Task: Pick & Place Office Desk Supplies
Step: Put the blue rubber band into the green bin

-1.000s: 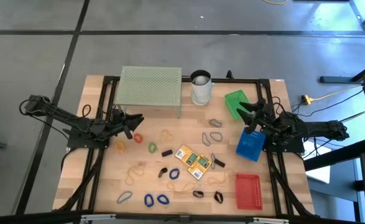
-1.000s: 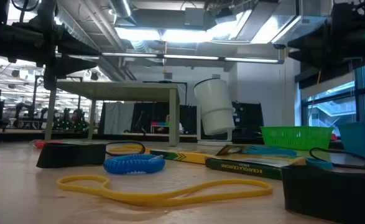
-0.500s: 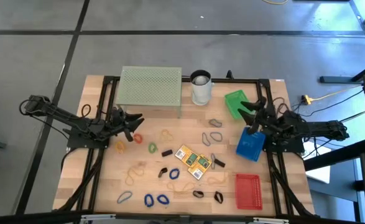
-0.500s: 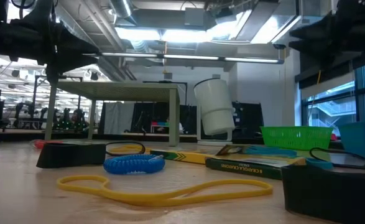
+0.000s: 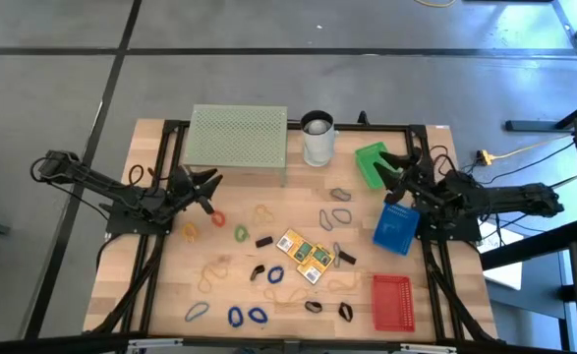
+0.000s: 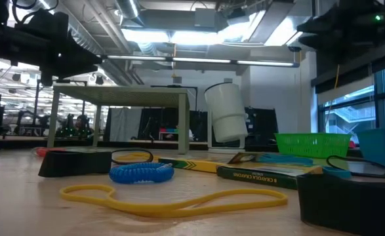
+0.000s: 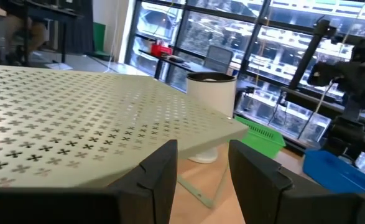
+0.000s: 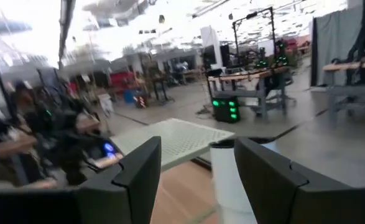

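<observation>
The supplies lie loose on the wooden table in the high view: yellow card packs (image 5: 305, 255), red (image 5: 216, 218), green (image 5: 241, 234) and blue rubber bands (image 5: 246, 317), black binder clips (image 5: 263, 240) and grey rubber bands (image 5: 339, 195). My left gripper (image 5: 205, 183) hangs open above the table's left side, by the pale green mesh stand (image 5: 238, 136). In its wrist view (image 7: 201, 177) the stand's top (image 7: 76, 130) fills the left part of the picture. My right gripper (image 5: 396, 170) is open and empty over the green basket (image 5: 372, 162); in its wrist view (image 8: 198, 180) it faces the white cup (image 8: 232, 174).
The white cup (image 5: 317, 138) stands at the far edge beside the stand. A blue bin (image 5: 396, 228) and a red basket (image 5: 391, 300) sit along the right side. In the low view a blue coil band (image 6: 141, 172) and a yellow band (image 6: 172, 200) lie near.
Both grippers have risen and drawn back toward the table's far edge. The left has moved closer to the mesh stand, the right has stayed near the green basket. Both stay open. Nothing on the table has moved.
</observation>
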You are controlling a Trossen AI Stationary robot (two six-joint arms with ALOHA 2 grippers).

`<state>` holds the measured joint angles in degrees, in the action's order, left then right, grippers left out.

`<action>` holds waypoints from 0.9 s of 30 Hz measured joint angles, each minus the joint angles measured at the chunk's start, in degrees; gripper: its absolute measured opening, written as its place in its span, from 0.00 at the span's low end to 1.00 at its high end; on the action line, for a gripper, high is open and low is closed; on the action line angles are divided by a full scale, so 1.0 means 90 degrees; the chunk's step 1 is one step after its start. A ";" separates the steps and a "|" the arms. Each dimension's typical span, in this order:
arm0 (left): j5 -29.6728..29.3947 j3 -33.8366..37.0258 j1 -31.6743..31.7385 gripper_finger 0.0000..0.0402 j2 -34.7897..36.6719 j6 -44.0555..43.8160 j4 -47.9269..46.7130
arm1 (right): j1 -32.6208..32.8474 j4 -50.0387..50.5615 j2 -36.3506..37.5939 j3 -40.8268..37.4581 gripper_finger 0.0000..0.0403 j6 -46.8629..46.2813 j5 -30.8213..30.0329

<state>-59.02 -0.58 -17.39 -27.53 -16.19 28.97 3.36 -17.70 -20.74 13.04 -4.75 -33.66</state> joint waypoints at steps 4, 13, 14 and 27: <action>0.0002 0.0000 0.0000 0.35 0.0000 -0.0018 0.0000 | -0.0002 0.0307 -0.1101 0.0670 0.51 0.0109 -0.0049; 0.0000 0.0000 0.0000 0.35 0.0000 -0.0114 0.0000 | -0.0016 0.1715 -0.3804 0.1873 0.51 -0.1927 -0.0759; 0.0002 0.0000 -0.0002 0.35 0.0000 -0.0116 0.0000 | -0.0032 0.1803 -0.4062 0.1993 0.51 -0.2066 -0.0712; 0.0003 0.0000 0.0000 0.35 0.0000 -0.0117 -0.0005 | -0.0412 0.3326 -0.6305 0.2768 0.51 -0.2212 0.1548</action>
<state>-59.00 -0.58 -17.39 -27.53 -17.23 28.93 -0.35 12.23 -77.48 37.95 -24.66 -19.73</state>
